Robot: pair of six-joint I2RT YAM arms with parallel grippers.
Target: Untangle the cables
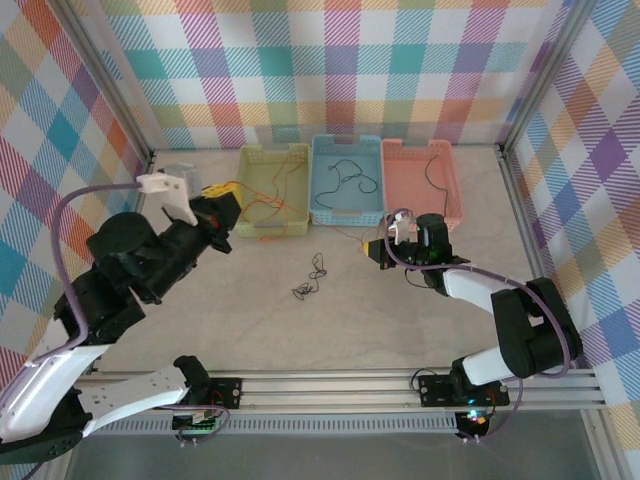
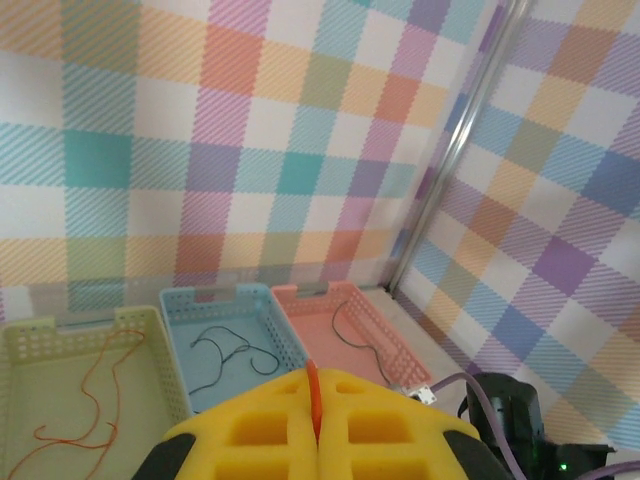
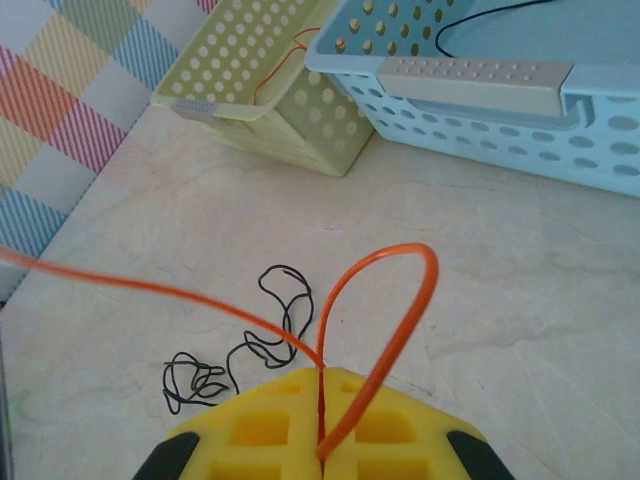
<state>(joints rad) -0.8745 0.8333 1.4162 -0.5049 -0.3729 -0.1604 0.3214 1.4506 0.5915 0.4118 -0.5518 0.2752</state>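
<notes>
My left gripper (image 1: 228, 206) hovers at the left edge of the yellow-green basket (image 1: 272, 190), shut on an orange cable (image 2: 314, 395) that pokes up between its yellow pads. To the right, my right gripper (image 1: 373, 247) sits low over the table in front of the blue basket (image 1: 345, 180). It is shut on an orange cable (image 3: 395, 300) that loops above the pads and runs off to the left. A black cable tangle (image 1: 310, 280) lies on the table between the arms and shows as a black tangle (image 3: 250, 340) just beyond the right gripper (image 3: 322, 378).
Three baskets stand in a row at the back. The yellow-green basket (image 2: 60, 350) holds orange wires (image 2: 95, 395), the blue basket (image 2: 180, 320) a black wire (image 2: 230, 350), and the pink basket (image 1: 420, 180) a dark wire (image 2: 355, 345). Metal frame rails border the table.
</notes>
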